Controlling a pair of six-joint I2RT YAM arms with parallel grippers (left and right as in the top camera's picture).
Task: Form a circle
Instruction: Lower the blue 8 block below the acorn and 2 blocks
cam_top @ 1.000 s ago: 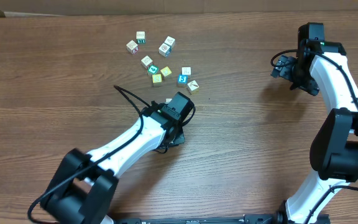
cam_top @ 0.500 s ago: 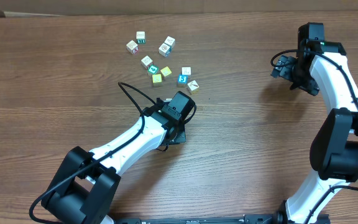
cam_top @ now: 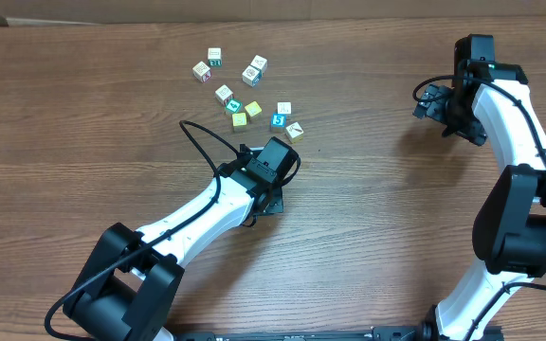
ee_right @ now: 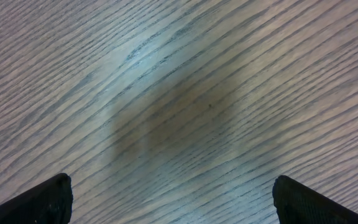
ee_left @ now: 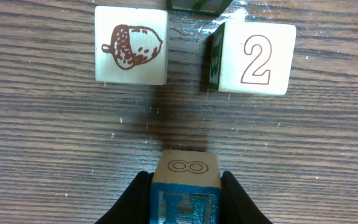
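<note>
Left arm [cam_top: 207,204] has barely shifted since a second ago. Small circle of cubes [ee_left: 131,45] fills its wrist frame: two whitish at top, blue cube [ee_left: 185,205] at bottom centre, clamped in the left claw [ee_left: 186,183]. Right claw [ee_right: 173,190] gapes wide, empty, over wooden table [ee_right: 179,93].

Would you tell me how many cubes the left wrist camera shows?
4: acorn cube top left, numeral-2 cube top right, green cube cropped at top edge, blue-faced cube in the left gripper. Others may lie outside view.
</note>
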